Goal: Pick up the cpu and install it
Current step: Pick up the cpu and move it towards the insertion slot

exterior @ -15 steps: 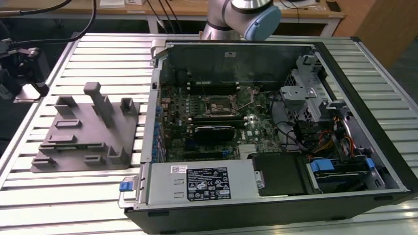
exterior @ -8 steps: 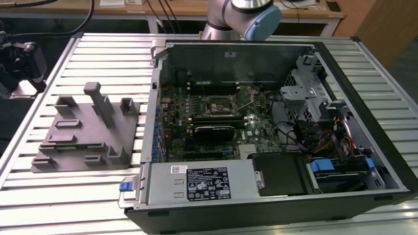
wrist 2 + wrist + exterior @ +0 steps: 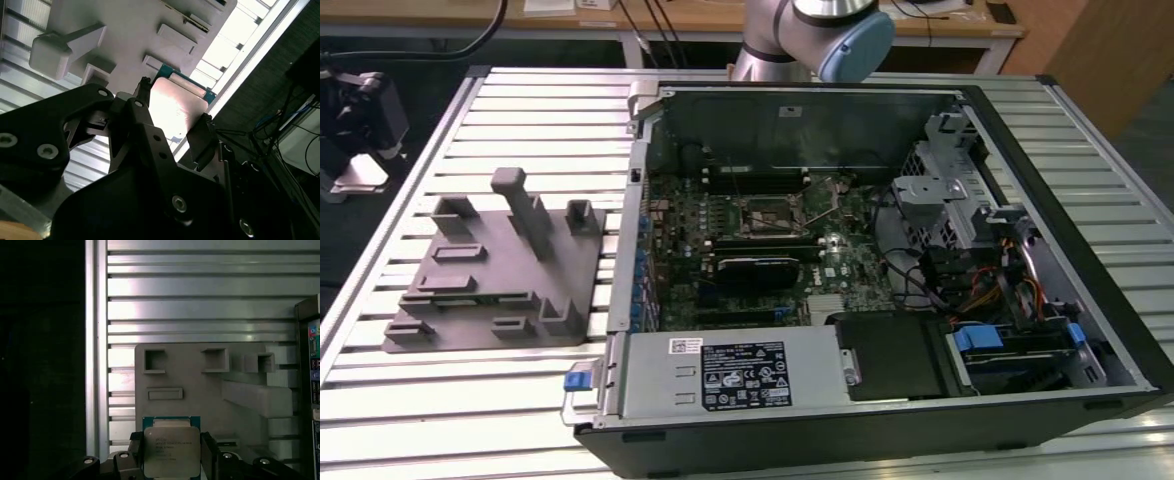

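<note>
The cpu (image 3: 171,450) is a thin square chip with a pale silver top and a green edge. It sits between the two black fingers (image 3: 207,454) of my gripper (image 3: 171,456), which is shut on it. In the second wrist view the cpu (image 3: 176,102) shows as a bright plate clamped in the gripper (image 3: 172,119), held above the grey fixture block (image 3: 125,30). The same fixture block (image 3: 200,390) lies well below the chip in the first wrist view. In the exterior view the motherboard's square socket (image 3: 767,212) lies inside the open computer case (image 3: 1067,300).
The grey fixture block (image 3: 494,270) with upright posts lies on the ribbed metal table (image 3: 494,400), on the exterior view's left of the case. The arm's base (image 3: 807,40) stands behind the case. Cables, a drive cage and a power supply (image 3: 720,375) crowd the case.
</note>
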You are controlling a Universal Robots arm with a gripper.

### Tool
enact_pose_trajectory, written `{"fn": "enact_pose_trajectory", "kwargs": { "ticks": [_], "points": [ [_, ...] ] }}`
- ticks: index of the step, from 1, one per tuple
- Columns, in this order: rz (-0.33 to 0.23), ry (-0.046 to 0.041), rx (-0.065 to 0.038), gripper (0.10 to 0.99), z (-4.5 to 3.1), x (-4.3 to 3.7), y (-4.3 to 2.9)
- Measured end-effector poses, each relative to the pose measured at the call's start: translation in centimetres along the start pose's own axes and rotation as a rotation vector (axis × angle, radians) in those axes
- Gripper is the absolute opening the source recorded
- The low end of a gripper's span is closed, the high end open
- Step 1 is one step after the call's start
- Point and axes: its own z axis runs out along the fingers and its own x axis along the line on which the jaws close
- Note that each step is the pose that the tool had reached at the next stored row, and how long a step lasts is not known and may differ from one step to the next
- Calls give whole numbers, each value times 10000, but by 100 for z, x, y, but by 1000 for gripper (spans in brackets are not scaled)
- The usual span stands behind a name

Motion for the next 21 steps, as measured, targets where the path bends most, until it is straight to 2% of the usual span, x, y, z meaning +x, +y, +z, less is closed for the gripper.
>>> {"fn": "enact_pose_trajectory", "kwargs": {
  "ticks": [21],
  "points": [
    [0, 0, 0, 541, -400, -10, 18]
  ]
}}
